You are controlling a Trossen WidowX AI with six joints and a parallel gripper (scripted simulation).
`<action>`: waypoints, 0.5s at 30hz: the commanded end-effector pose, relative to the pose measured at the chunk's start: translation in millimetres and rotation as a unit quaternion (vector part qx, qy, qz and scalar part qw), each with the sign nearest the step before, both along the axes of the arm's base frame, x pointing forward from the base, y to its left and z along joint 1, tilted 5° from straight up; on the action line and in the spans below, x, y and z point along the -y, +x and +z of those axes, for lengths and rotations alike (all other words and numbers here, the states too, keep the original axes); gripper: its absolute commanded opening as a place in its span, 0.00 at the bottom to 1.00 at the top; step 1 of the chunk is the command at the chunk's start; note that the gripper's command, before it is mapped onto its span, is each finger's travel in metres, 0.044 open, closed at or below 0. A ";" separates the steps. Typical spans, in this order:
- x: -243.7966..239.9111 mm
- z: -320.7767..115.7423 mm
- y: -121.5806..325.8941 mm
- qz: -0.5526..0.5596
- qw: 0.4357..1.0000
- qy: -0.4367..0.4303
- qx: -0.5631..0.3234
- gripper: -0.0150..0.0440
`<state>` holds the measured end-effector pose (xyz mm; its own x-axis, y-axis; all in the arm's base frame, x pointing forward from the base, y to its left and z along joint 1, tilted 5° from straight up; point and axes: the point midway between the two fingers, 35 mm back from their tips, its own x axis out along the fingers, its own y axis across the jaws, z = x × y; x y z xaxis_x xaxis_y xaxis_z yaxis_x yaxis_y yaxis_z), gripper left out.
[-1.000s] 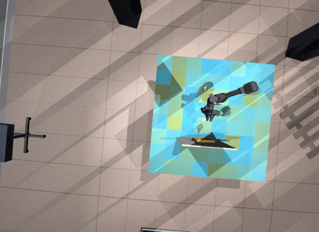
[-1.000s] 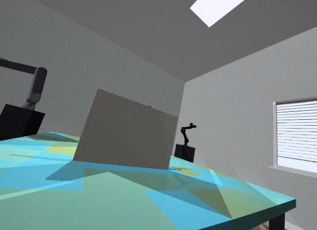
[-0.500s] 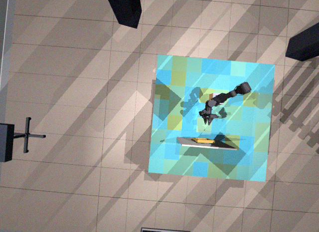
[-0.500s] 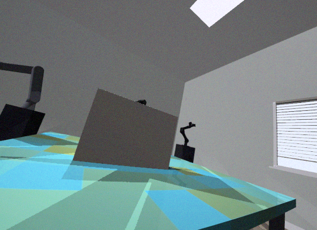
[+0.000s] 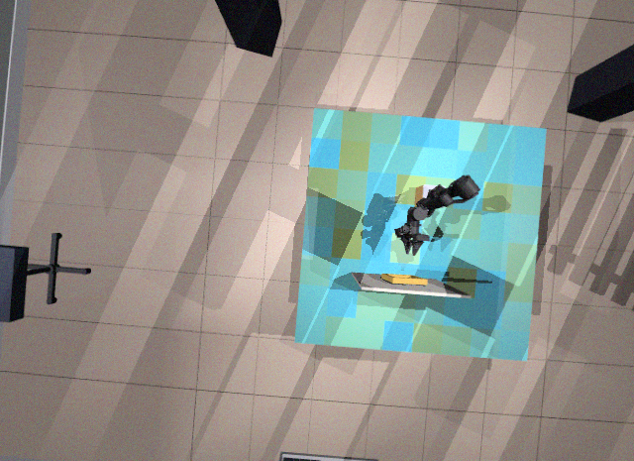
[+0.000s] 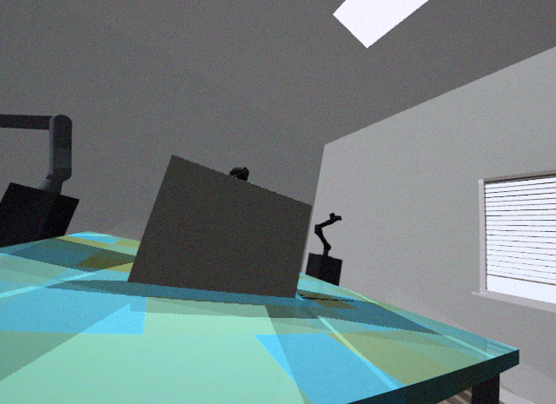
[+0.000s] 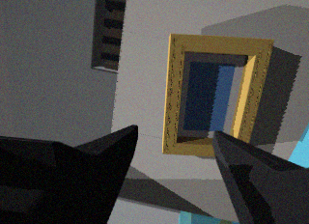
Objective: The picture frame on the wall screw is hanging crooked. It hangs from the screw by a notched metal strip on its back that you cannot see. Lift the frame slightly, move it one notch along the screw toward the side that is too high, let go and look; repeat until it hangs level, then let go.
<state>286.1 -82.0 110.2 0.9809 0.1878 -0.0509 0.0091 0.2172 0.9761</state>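
Note:
The yellow picture frame [image 5: 404,280] [image 7: 173,94] hangs on the grey upright panel [image 5: 443,288] [image 6: 220,238] [image 7: 145,79], around a blue picture. In the wrist view its lower bar slopes slightly differently from the panel's lower edge; the slant makes the exact tilt hard to judge. The screw and notched strip are hidden. My gripper [image 5: 413,252] [image 7: 175,134] is open and empty, its fingers well apart. It stands off in front of the panel, pointing at it. In the wrist view the right fingertip overlaps the frame's lower bar, and the left fingertip lies left of the frame.
The panel stands on the blue-green patterned table [image 5: 353,325] [image 6: 193,359] and hides most of my arm in the exterior view. A brown and white block [image 5: 419,192] lies under the arm. Dark pedestals [image 5: 256,28] [image 5: 604,89] stand away from the table. Broad shadows cross the table.

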 end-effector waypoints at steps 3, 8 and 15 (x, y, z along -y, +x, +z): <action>-0.3 -1.3 1.0 -0.001 1.000 0.003 -0.001 0.69; -1.8 -1.4 29.7 -0.001 1.000 0.003 0.000 0.69; -15.4 -3.3 79.8 -0.001 1.000 0.004 0.003 0.69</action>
<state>352.3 -71.1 109.3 0.9808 0.1906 -0.0421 -0.0005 0.2180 0.9759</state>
